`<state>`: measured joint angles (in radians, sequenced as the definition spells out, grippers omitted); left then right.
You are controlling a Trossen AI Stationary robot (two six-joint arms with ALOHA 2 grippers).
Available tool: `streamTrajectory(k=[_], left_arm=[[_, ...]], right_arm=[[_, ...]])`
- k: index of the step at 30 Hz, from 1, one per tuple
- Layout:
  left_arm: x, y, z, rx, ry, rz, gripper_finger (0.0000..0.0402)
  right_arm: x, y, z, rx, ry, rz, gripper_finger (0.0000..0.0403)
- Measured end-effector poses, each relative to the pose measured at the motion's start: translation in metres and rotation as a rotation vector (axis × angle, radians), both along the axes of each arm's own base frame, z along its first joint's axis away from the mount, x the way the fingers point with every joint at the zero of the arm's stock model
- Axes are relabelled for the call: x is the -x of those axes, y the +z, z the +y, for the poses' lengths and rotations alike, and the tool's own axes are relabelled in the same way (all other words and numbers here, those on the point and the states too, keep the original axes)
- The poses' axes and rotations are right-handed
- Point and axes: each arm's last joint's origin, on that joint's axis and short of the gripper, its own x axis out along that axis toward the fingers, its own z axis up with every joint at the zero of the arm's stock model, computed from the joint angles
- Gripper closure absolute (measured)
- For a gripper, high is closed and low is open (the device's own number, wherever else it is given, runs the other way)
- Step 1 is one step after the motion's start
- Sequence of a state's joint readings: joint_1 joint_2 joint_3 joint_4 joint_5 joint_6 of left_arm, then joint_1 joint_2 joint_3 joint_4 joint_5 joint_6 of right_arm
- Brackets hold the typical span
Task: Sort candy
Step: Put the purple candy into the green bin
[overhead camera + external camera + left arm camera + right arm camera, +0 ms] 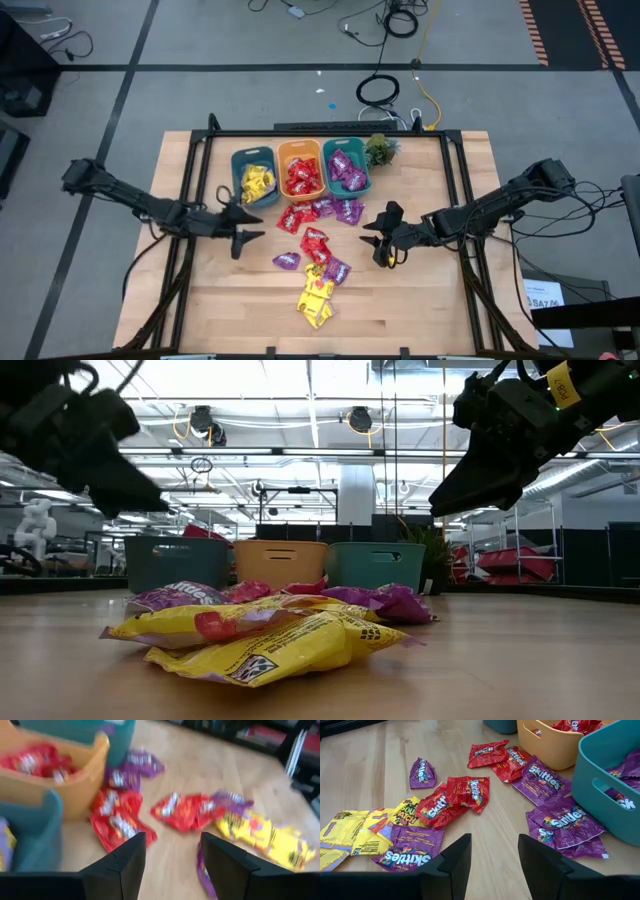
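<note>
Overhead only: three bins in a row at the far side, left teal bin [252, 178] with yellow, orange bin [301, 172] with red, right teal bin [346, 166] with purple. Loose candy [318, 258] scattered mid-table between left gripper [243, 228] and right gripper [384, 236], both open, empty.

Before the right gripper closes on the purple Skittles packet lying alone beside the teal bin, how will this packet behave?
The shiny purple Skittles packet looks crinkled, so it will probably flex rather than stay stiff. Its glossy film may slip between the fingers. It lies flat on the wooden table, so it should slide, not roll.
</note>
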<state>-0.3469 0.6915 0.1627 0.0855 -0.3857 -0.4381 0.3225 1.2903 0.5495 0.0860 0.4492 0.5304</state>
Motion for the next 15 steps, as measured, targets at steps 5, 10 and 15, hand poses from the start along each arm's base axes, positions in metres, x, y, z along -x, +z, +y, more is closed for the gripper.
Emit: streamTrajectory(k=[5,10,15], left_arm=[[-0.016,-0.018,-0.012,0.065,0.003,0.063,0.0203],[-0.035,-0.032,-0.028,0.074,-0.023,0.0,0.0203],[-0.052,-0.049,-0.044,0.048,-0.056,0.008,0.0203]], right_arm=[[0.0,0.0,0.0,0.007,0.005,0.002,0.025],[0.0,0.0,0.0,0.015,0.01,0.003,0.025],[0.0,0.0,0.0,0.014,0.011,0.003,0.025]])
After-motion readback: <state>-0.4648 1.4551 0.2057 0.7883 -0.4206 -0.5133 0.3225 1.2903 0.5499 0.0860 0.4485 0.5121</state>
